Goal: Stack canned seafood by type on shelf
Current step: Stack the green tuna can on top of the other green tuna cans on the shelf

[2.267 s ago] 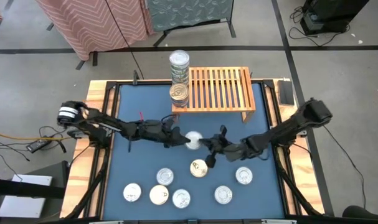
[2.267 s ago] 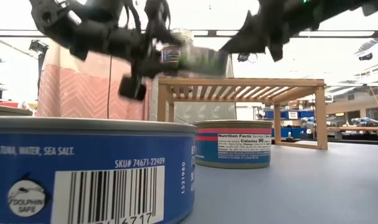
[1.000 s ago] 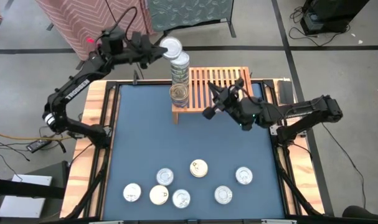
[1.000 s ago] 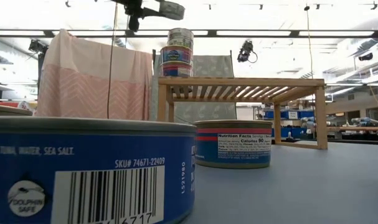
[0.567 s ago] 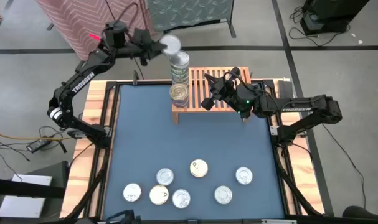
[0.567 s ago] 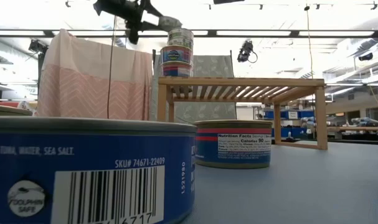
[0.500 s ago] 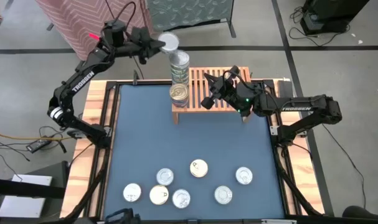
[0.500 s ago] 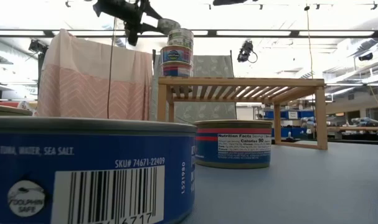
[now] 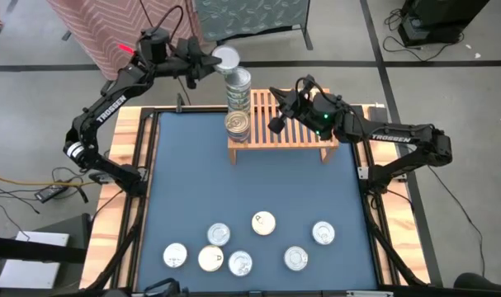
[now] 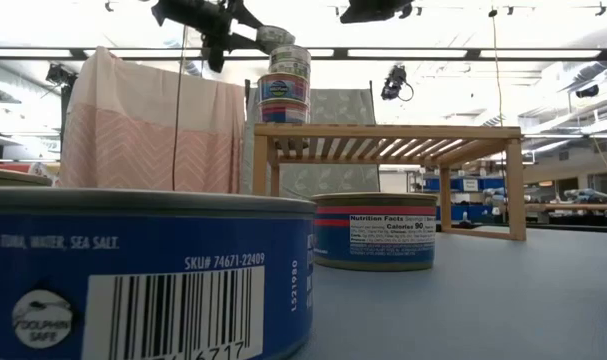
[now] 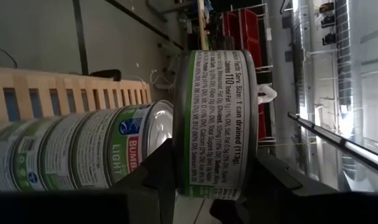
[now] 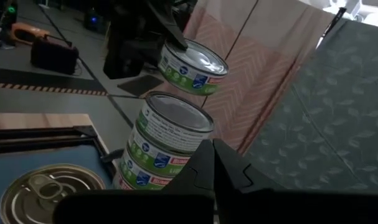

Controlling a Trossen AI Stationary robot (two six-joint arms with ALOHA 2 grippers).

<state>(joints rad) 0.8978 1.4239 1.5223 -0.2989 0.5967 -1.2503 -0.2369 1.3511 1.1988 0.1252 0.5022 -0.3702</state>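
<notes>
Only right wrist view: gold-topped can [image 12: 48, 189], left claw [image 12: 152, 46] clamping tin [image 12: 192, 68]

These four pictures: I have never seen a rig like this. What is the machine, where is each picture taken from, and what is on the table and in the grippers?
It is a robot with two dark arms at a blue table. One picture looks straight down, one looks level from the tabletop, and one comes from a camera on each wrist. At the table's far edge stands a low wooden shelf, with a tall stack of cans on its left end. Seven loose tins lie at the near end. The left gripper holds a green-labelled can, tilted, just above and beside the stack's top. The right gripper hangs over the shelf, shut and empty, near the stack.
</notes>
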